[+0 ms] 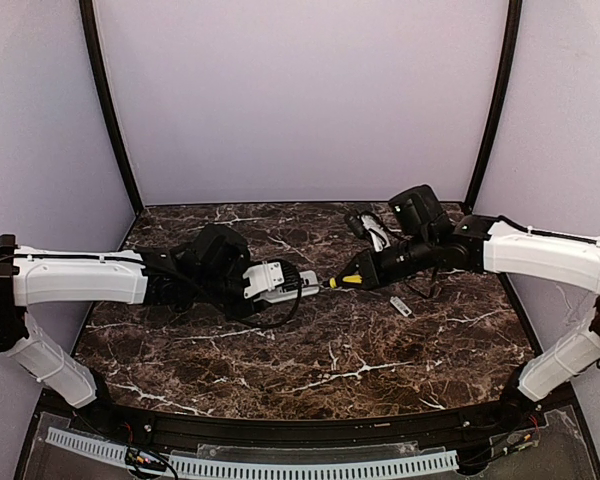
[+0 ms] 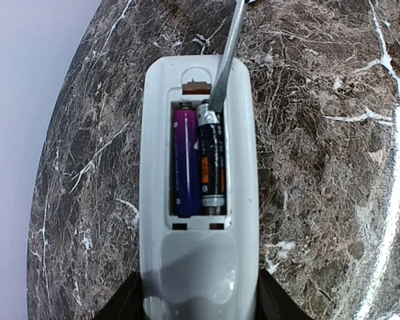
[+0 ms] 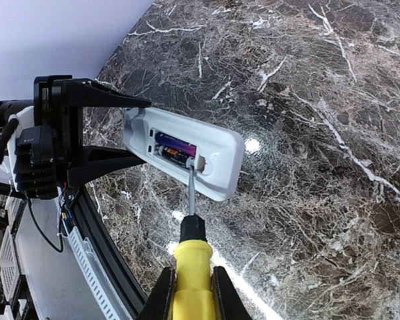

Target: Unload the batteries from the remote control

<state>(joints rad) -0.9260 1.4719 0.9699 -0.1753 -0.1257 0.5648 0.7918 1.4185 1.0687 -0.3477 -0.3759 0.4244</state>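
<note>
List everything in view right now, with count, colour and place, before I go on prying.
remote control: one, white, held in the left gripper, battery compartment open.
batteries: two, one purple, one black with an orange band, side by side in the compartment.
screwdriver: one, yellow handle and metal shaft, held in the right gripper, tip at the far end of the black battery.
cover: one, small, grey, lying on the table near the right arm.
table: one, dark marble with white veins.
left gripper: one, black, shut on the remote control.
right gripper: one, black, shut on the screwdriver's handle.
</note>
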